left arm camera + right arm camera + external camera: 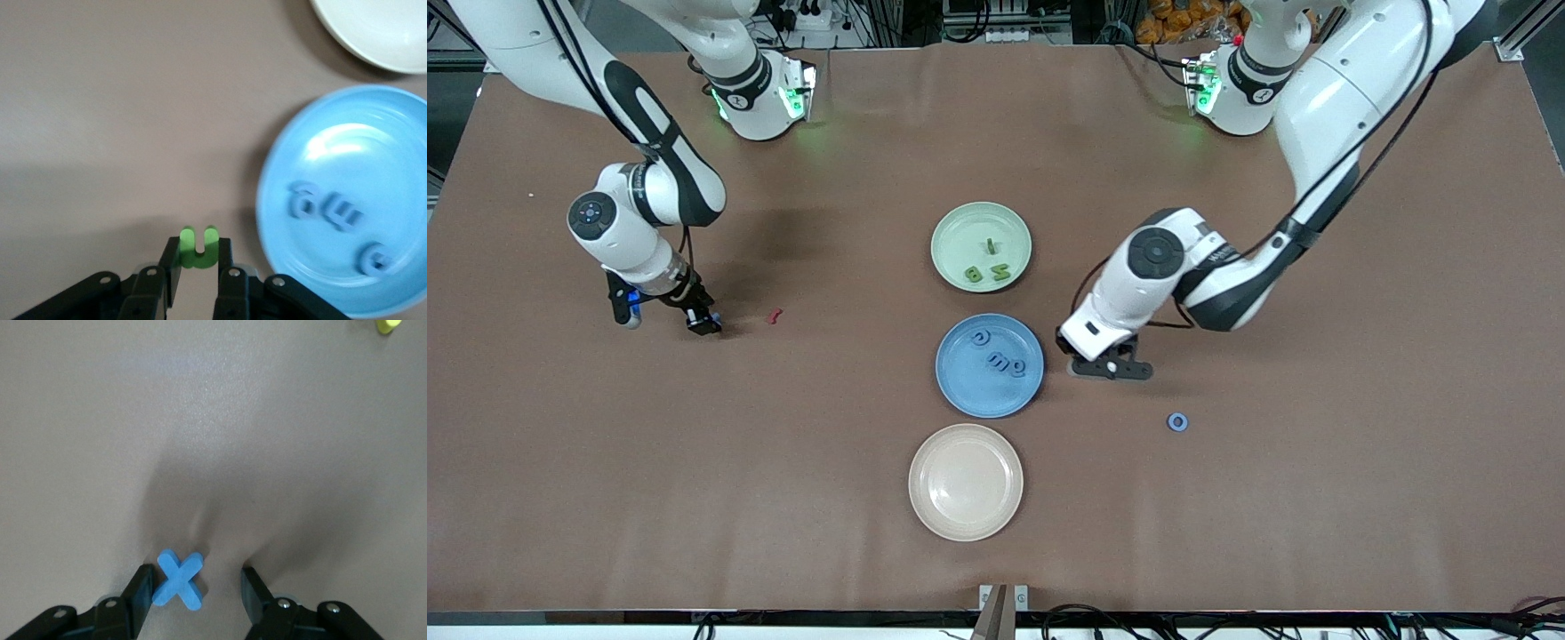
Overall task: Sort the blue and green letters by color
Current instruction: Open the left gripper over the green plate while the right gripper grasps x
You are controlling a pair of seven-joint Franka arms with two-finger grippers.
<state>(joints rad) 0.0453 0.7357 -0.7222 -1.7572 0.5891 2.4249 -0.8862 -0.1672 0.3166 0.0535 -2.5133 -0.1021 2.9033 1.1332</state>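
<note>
Left gripper (198, 261) jaws clamped — right gripper (193, 593) jaws apart, low.

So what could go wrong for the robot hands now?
The right hand sits low on the table around the blue X, but the X lies against one finger with a gap to the other, so it might twist or slide as the fingers shut. The left hand pinches both sides of the green U, near the blue plate; it could slip out there, in the wrong color.

High front camera faces both robots across the brown table (1227, 498); wrist cameras look straight down, close. Front and left wrist views share the round blue plate (960, 391) (287, 167).
</note>
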